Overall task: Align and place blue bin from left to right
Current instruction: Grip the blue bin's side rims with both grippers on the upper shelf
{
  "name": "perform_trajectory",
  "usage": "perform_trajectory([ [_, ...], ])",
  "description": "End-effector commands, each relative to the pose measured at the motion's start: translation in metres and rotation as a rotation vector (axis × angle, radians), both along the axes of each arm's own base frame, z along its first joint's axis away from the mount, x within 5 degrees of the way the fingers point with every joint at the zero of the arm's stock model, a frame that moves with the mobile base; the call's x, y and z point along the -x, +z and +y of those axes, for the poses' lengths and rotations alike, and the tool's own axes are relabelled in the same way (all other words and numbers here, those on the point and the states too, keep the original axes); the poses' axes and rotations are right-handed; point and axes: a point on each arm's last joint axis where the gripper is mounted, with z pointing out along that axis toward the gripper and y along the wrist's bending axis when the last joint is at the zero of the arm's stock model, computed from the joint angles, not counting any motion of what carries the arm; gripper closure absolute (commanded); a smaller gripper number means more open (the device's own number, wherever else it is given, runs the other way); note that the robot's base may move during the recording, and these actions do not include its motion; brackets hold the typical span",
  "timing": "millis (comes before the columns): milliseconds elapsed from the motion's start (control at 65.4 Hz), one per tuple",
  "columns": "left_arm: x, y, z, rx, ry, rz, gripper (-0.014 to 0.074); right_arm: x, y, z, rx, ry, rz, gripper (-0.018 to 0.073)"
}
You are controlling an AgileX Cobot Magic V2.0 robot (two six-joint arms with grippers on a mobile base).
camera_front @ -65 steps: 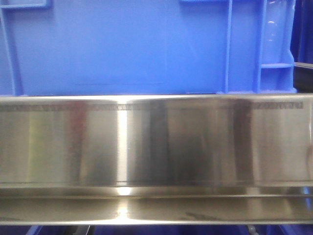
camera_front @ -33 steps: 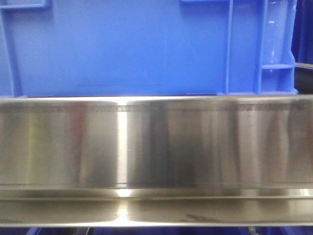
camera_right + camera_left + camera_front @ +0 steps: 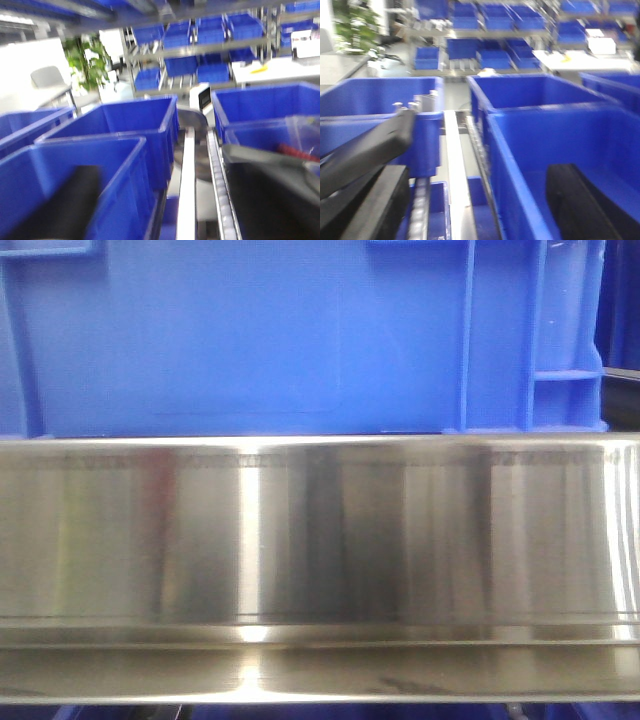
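Comparing with half a second back, almost no shift is seen: the blue bin [image 3: 250, 340] fills the frame directly above the steel rail [image 3: 320, 540], ribbed right corner just inside view. Grippers are shown only by the wrist views: left gripper [image 3: 480, 167] and right gripper [image 3: 157, 165] are spread wide, each astride a crate wall [image 3: 507, 160]. A narrow roller lane [image 3: 187, 190] is left between crates.

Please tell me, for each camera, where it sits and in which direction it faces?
Front-facing: low and close, facing the blue bin wall above a steel rail; no robot part shows.
Left wrist: looks forward over rows of bins; the left end effector, open, frames the view.
Right wrist: same direction; the right end effector, open, frames it.
Both wrist views share the far shelves and plant.
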Motion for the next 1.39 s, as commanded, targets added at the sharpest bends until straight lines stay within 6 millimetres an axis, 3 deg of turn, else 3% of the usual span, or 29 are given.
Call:
perform_trajectory([
  [0,-0.014,0.005,-0.009,-0.018,-0.049,-0.021,0.0062,-0.011,-0.001,0.000,0.001,0.004,0.029,-0.0011],
  [92,-0.027,0.009,-0.017,-0.012,-0.081,0.026,-0.0011,-0.023,-0.003,-0.001,0.014,0.002,0.044,0.0000],
  [199,-0.040,0.021,-0.021,-0.022,-0.081,0.093,-0.0006,-0.029,0.005,0.002,0.047,0.037,0.081,-0.0001],
  [398,-0.075,0.044,-0.032,-0.014,-0.097,0.273,-0.0006,-0.058,0.033,0.032,0.106,0.261,0.170,-0.0001],
  [505,-0.094,0.044,-0.038,-0.017,-0.109,0.390,-0.0006,-0.082,0.032,0.048,0.122,0.339,0.244,-0.0001],
  [612,-0.116,0.041,-0.044,-0.043,-0.107,0.515,-0.0006,-0.114,0.025,0.057,0.146,0.354,0.359,-0.0001],
  [857,-0.146,0.034,-0.065,-0.165,-0.100,0.621,-0.0006,-0.159,0.026,0.053,0.164,0.220,0.625,-0.0001],
  [1117,-0.184,0.010,-0.081,-0.154,-0.022,0.711,-0.0006,-0.193,0.032,0.069,0.229,0.154,0.681,-0.0001],
  [1377,-0.210,-0.008,-0.082,-0.137,-0.014,0.766,-0.0006,-0.217,0.008,0.095,0.189,0.200,0.759,-0.0001],
])
